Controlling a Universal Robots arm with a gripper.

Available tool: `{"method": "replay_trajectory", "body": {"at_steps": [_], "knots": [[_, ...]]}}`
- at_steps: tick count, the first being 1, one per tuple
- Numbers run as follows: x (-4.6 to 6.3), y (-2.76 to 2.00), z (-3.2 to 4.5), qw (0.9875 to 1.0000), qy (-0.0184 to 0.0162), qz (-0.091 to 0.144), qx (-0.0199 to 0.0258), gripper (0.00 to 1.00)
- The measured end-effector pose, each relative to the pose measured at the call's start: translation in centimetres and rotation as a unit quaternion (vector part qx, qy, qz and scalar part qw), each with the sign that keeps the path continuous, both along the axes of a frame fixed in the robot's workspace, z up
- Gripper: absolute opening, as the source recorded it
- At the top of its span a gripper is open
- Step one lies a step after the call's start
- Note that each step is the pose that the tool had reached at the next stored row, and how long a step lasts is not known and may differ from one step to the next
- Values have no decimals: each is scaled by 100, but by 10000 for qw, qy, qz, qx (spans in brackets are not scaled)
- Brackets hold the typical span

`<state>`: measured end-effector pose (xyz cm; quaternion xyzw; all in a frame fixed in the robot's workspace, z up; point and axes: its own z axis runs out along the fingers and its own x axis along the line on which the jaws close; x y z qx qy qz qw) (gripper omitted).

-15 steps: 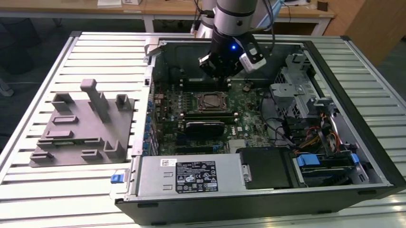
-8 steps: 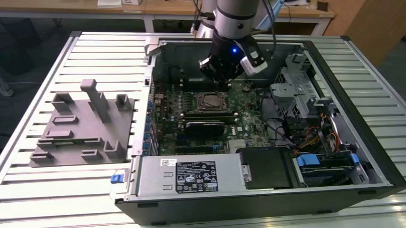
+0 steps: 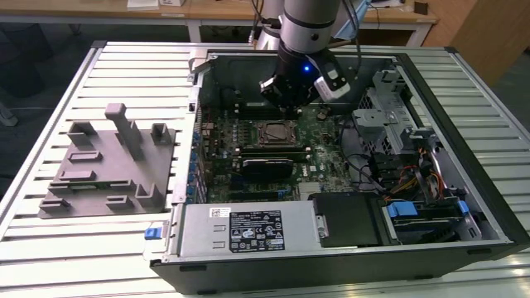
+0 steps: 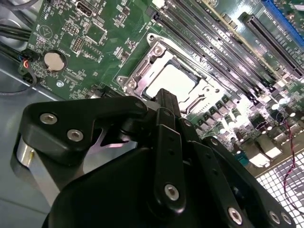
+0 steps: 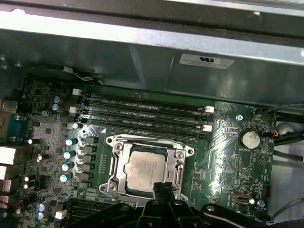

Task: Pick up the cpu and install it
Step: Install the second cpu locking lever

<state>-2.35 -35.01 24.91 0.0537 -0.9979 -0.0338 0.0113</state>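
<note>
The cpu [image 3: 274, 131] lies flat inside the metal-framed socket [image 3: 259, 139] on the green motherboard of the open computer case. Its silver-grey top shows in both wrist views [image 4: 171, 80] [image 5: 145, 166]. My gripper [image 3: 291, 107] hangs over the board, just beyond the socket's far edge and a little above it. In both wrist views the black fingertips [image 5: 164, 190] [image 4: 164, 100] sit pressed together with nothing between them, their ends at the rim of the socket frame [image 5: 114, 164]. The cpu is not touched.
A grey moulded tray [image 3: 108, 161] lies on the slatted table at the exterior view's left. Memory slots [image 5: 142, 114] run beside the socket. The case wall [image 3: 198, 93], drive cage [image 3: 385, 118], cables [image 3: 398, 174] and power supply [image 3: 248, 230] hem in the board.
</note>
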Motion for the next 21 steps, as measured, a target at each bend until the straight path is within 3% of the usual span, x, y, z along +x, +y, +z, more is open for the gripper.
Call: {"method": "replay_trajectory", "body": {"at_steps": [8, 16, 19, 20, 21], "knots": [[-12, -14, 0, 10000, 0, 1, -1, 11], [-13, -141, 0, 10000, 0, 0, 0, 11], [-14, -157, -2, 10000, -1, 0, 4, 11], [-13, -160, -2, 10000, 0, 1, 46, 11], [-14, -163, -4, 9999, 0, 0, 134, 11]]}}
